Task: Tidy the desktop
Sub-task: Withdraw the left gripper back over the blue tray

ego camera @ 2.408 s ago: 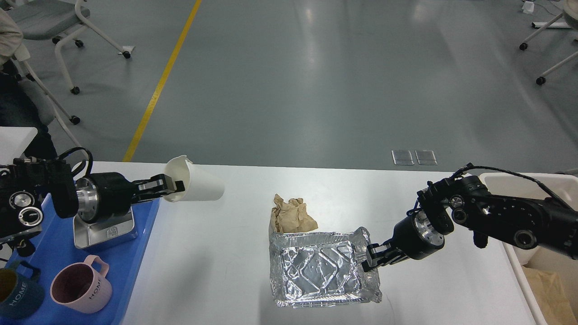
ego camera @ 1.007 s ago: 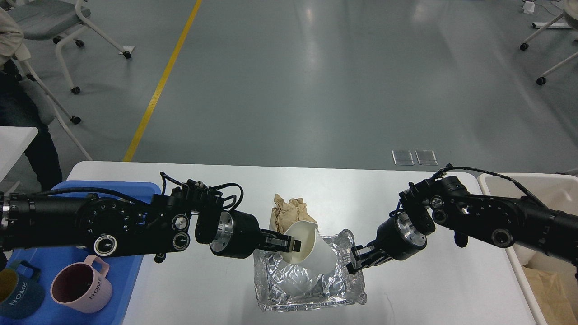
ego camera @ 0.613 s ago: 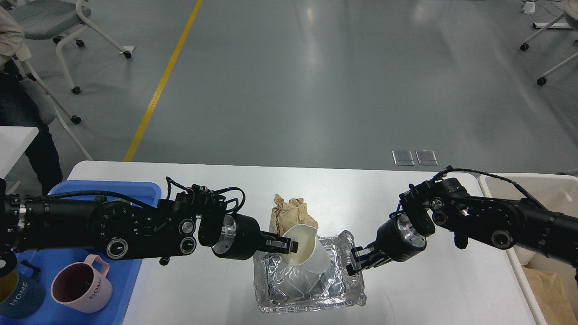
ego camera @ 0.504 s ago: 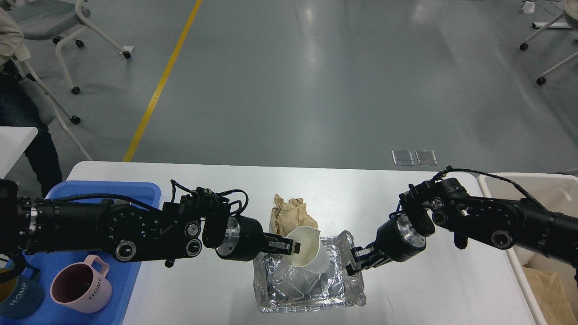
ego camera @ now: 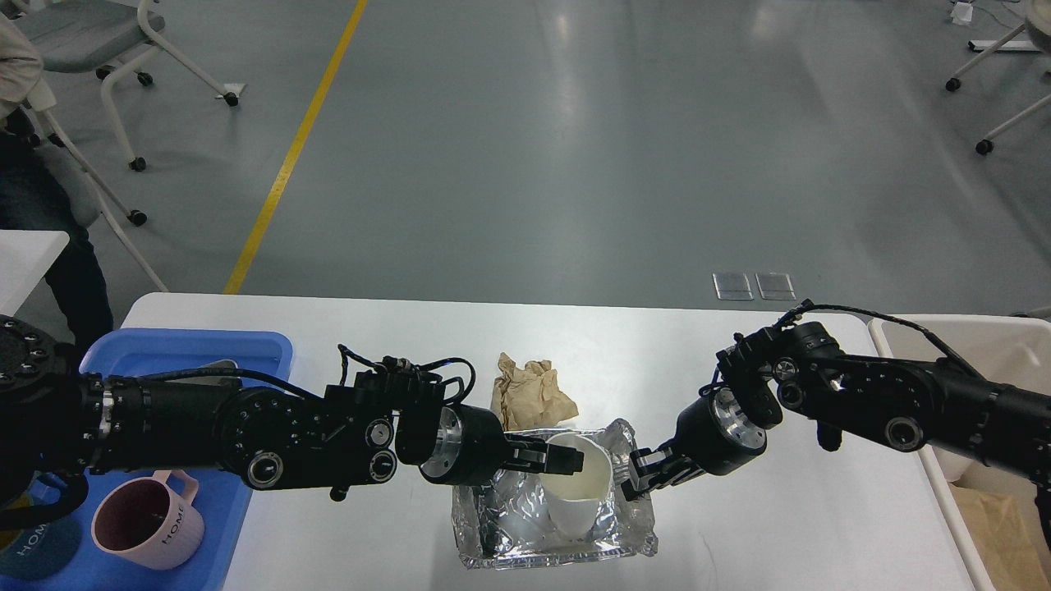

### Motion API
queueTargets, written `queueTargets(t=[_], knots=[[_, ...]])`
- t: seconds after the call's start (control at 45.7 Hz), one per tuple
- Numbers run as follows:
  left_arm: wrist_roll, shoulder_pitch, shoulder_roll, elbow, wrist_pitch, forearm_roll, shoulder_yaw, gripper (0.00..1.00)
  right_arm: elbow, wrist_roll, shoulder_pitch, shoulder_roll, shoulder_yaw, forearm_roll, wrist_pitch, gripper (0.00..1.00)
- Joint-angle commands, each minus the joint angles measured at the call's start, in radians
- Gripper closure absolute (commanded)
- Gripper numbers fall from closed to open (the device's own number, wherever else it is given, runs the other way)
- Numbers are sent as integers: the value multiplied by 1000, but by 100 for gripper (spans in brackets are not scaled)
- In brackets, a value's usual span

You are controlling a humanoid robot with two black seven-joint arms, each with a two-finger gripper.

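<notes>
The white desktop (ego camera: 780, 525) fills the lower view. A crumpled silver foil tray (ego camera: 509, 538) sits near its front middle. My left gripper (ego camera: 558, 461) is shut on the rim of a white paper cup (ego camera: 579, 492) that stands nearly upright inside the foil tray. My right gripper (ego camera: 639, 483) is shut on the foil tray's right rim. A crumpled brown paper ball (ego camera: 530, 390) lies on the desktop just behind the tray.
A blue plastic tray (ego camera: 226, 509) at the left holds a pink mug (ego camera: 139, 525) and a dark blue mug (ego camera: 29, 554). A beige bin (ego camera: 1006, 336) stands at the right edge, brown paper (ego camera: 1006, 529) inside. Wheeled chairs stand on the floor beyond.
My left arm carried the white cup from above the blue tray to the right and lowered it into the foil tray, turning it upright. My right gripper kept hold of the tray's rim and drew it slightly left.
</notes>
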Motion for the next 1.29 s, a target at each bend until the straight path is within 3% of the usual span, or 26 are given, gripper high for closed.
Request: queueTargets(t=[0.0, 0.285, 0.482, 0.657, 0.985, 1.27], knots=[[-3, -8, 6, -1, 2, -5, -8, 32, 2, 0, -1, -4, 0, 0, 0, 100], [-15, -32, 26, -8, 5, -20, -68, 27, 0, 0, -4, -4, -1, -2, 0, 100], [-20, -106, 76, -17, -6, -30, -105, 26, 6, 0, -15, -30, 2, -2, 0, 100], [-18, -98, 154, -31, -24, -42, -119, 26, 11, 0, -15, -36, 2, -1, 0, 100], [-18, -34, 372, -70, -29, -85, -162, 20, 8, 0, -15, -27, 2, -2, 0, 100], [-18, 106, 648, -167, 19, -93, -353, 13, 9, 0, -15, -31, 2, -2, -1, 100]])
